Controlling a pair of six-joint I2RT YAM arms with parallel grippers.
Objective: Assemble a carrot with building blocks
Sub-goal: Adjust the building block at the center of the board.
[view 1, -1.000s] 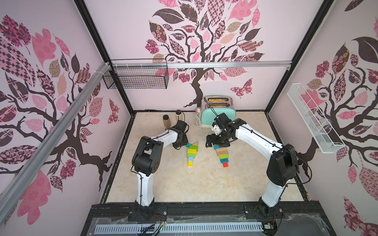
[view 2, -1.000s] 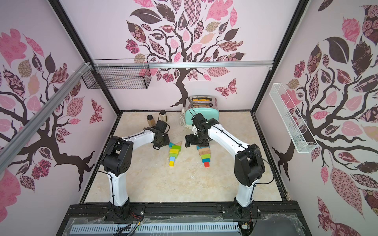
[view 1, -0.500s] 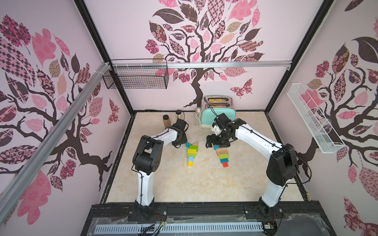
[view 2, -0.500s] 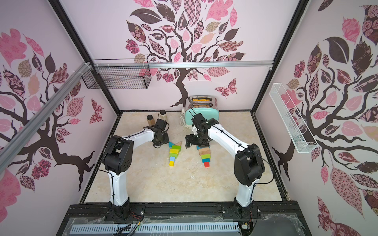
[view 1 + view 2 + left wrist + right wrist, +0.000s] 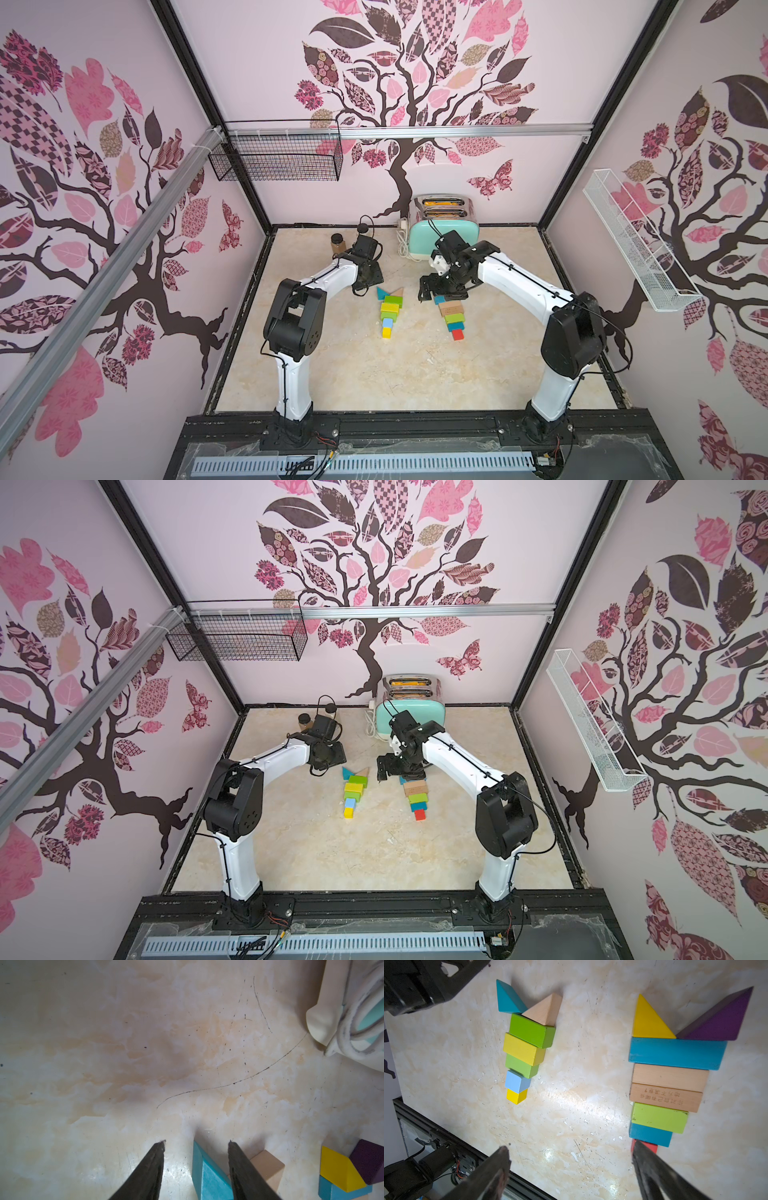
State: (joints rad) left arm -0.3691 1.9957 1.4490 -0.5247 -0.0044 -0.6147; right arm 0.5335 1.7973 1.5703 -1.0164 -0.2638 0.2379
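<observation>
Teal triangular wooden wedge [image 5: 380,293] set at 9 o'clock of tan triangular wooden wedge [image 5: 398,291], with parted left gripper [image 5: 196,1141] jaws raised clear of it. Right gripper [image 5: 570,1145] jaws wide, empty. Wedge could be snagged and dragged askew if jaws are lowered off-centre.

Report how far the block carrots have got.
Both look built: the smaller yellow-tipped block carrot and the bigger red-tipped block carrot. In hand: nothing; the open left hand is raised clear of the teal wooden wedge. Left: probably only withdrawing it.
</observation>
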